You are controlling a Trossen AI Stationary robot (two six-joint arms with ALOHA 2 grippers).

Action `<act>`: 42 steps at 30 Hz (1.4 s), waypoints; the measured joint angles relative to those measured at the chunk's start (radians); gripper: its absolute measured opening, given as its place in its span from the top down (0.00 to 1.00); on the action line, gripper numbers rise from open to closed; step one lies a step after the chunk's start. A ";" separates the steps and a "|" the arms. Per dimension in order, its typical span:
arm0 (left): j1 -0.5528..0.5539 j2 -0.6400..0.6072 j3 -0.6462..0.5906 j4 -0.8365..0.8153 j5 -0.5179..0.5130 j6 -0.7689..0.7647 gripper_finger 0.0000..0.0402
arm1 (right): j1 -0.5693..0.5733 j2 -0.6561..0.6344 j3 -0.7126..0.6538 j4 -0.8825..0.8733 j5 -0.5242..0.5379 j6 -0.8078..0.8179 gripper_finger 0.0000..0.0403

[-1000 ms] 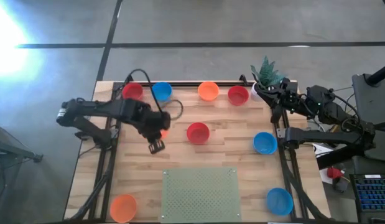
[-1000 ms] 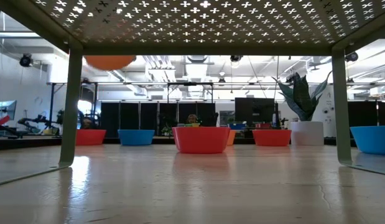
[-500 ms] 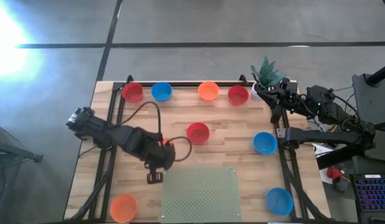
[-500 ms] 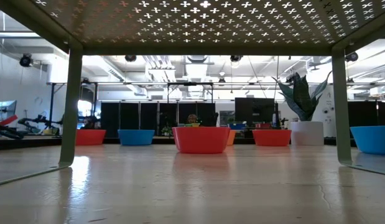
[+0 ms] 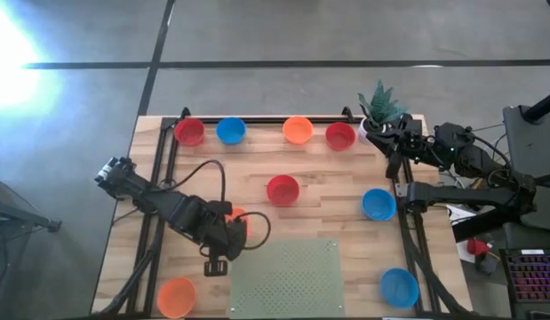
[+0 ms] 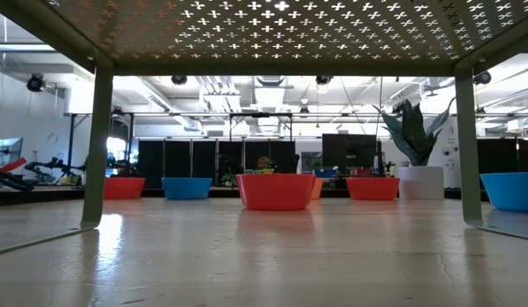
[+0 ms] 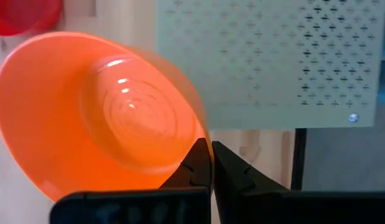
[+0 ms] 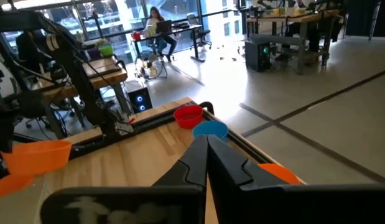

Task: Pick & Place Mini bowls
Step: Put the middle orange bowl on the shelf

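Several mini bowls in red, blue and orange stand on the wooden table (image 5: 337,222): a row along the far edge, a red one (image 5: 282,189) in the middle, two blue ones at the right, an orange one (image 5: 177,296) at the near left. My left gripper (image 7: 211,152) is shut on another orange mini bowl (image 7: 99,118), held above the table just off the far left corner of the green perforated stand (image 5: 283,277). At the far right, beside the potted plant (image 5: 379,105), my right gripper (image 8: 206,142) hangs shut with nothing in it. My left gripper pinches the orange bowl's rim (image 7: 195,134) between its two fingers, one finger inside the bowl and one outside. The fingers come steeply from above. The bowl (image 8: 40,155) is lifted clear of the table and tilted, its hollow turned toward the wrist.
The green stand on thin legs (image 6: 97,145) takes up the near middle of the table. Black rails (image 5: 163,169) run along the table's left and right sides. Bare wood lies between the middle red bowl and the stand.
My left gripper has carried the orange bowl from the table's left middle toward the near edge, to the stand's far left corner, staying shut on it. The bowl has passed out of the low view.
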 joint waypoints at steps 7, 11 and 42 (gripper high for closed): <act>-0.039 0.000 -0.001 0.115 0.000 -0.036 1.00 | 0.000 0.000 0.000 0.000 -0.042 0.000 0.98; -0.061 0.000 -0.002 0.208 -0.001 -0.030 1.00 | 0.000 0.000 0.000 0.000 -0.086 0.003 0.98; -0.163 0.130 0.000 0.371 0.034 0.045 1.00 | 0.000 0.000 0.000 0.000 -0.098 0.003 0.98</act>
